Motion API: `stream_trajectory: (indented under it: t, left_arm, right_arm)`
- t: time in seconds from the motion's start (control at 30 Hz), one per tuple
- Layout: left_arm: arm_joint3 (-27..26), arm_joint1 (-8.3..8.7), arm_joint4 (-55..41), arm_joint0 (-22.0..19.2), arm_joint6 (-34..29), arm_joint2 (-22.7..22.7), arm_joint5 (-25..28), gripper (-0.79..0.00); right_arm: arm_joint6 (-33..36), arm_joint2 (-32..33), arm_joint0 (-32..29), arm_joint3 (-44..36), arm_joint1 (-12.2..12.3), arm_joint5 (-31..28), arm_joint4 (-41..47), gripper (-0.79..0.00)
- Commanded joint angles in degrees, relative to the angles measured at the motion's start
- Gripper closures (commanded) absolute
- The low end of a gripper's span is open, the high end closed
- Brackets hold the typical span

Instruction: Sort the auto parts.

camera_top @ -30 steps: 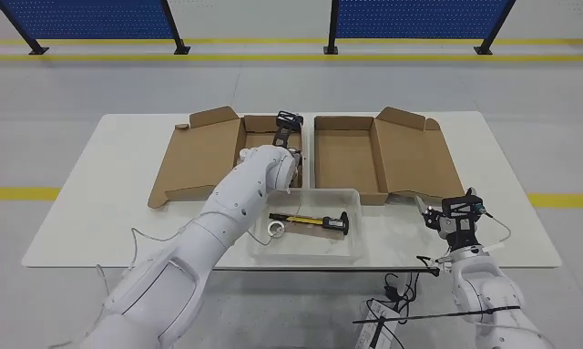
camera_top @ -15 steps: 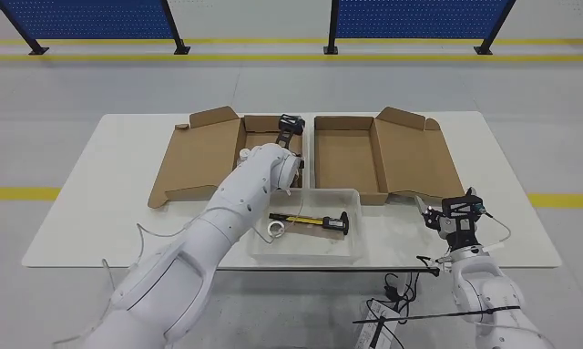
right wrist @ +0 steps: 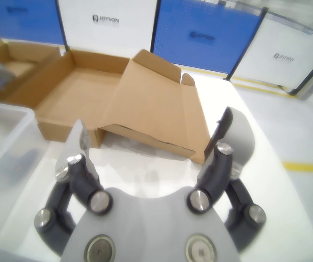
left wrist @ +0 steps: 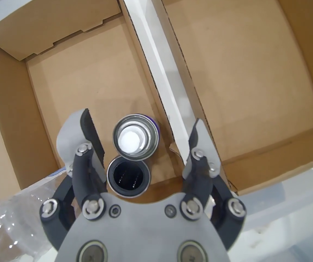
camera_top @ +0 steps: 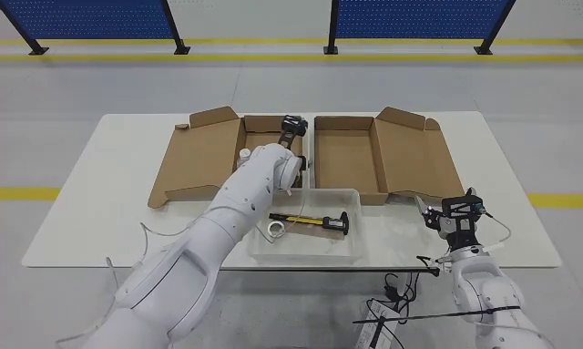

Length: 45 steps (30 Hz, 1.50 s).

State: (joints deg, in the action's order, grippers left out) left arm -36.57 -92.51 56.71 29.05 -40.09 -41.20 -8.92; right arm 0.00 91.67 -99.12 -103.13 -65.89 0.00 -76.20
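Observation:
My left gripper [left wrist: 142, 122] hangs open over the left cardboard box [left wrist: 71, 63], its fingers on either side of an upright spray can [left wrist: 134, 139] with a white cap, apart from it. A black hollow cylinder [left wrist: 128, 178] stands against the can. A clear plastic bottle [left wrist: 6, 219] lies in the same box. From above, the left gripper [camera_top: 291, 124] is at the far right corner of the left box [camera_top: 260, 130]. The right gripper [right wrist: 153, 121] is open with nothing in it, low over the table near its right front, also seen from above [camera_top: 450, 210].
The right cardboard box [camera_top: 351, 162] is bare inside, its flap [camera_top: 424, 162] folded out. A clear plastic bin [camera_top: 351, 244] in front holds a yellow-and-black tool [camera_top: 305, 220] and a white ring [camera_top: 276, 229]. A narrow strip of table [left wrist: 156, 63] separates the boxes.
The left gripper has shifted slightly to the right above the left box. The right arm has kept still.

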Motion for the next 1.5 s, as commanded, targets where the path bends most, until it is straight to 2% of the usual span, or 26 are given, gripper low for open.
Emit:
stream_trajectory:
  t: [0.0, 0.3, 0.43, 0.57, 0.87, 1.07, 1.27, 1.47]
  left_arm:
    - [-0.2, -0.09, 0.55, 0.0, 0.42, 0.0, 0.16, -0.785]
    - [-4.04, 0.44, 9.57, 1.26, 5.42, 1.42, 0.88, -0.785]
    - [-8.26, 1.33, 14.15, 2.98, 7.26, 1.21, 1.03, -0.785]
    - [-13.91, 2.71, 20.03, 5.33, 8.54, 0.11, -0.94, -0.785]
    - [-30.74, 6.8, 30.68, 13.54, 7.45, -6.69, 0.23, -0.785]
    - [-42.91, 9.42, 36.46, 20.77, 4.5, -13.62, 1.62, -0.785]
    - [-53.87, 11.24, 41.55, 27.71, 2.44, -20.32, 2.08, -0.785]
    - [-62.72, 12.29, 44.37, 33.16, 1.63, -25.62, 3.02, -0.785]
  right_arm:
    - [0.0, 0.0, 0.0, 0.0, 0.0, 0.0, 0.0, -0.785]
    - [0.0, 0.0, 0.0, 0.0, 0.0, 0.0, 0.0, -0.785]
    - [0.0, 0.0, 0.0, 0.0, 0.0, 0.0, 0.0, -0.785]
    - [0.0, 0.0, 0.0, 0.0, 0.0, 0.0, 0.0, -0.785]
    - [0.0, 0.0, 0.0, 0.0, 0.0, 0.0, 0.0, -0.785]
    - [0.0, 0.0, 0.0, 0.0, 0.0, 0.0, 0.0, -0.785]
    - [0.0, 0.0, 0.0, 0.0, 0.0, 0.0, 0.0, -0.785]
    - [0.0, 0.0, 0.0, 0.0, 0.0, 0.0, 0.0, -0.785]
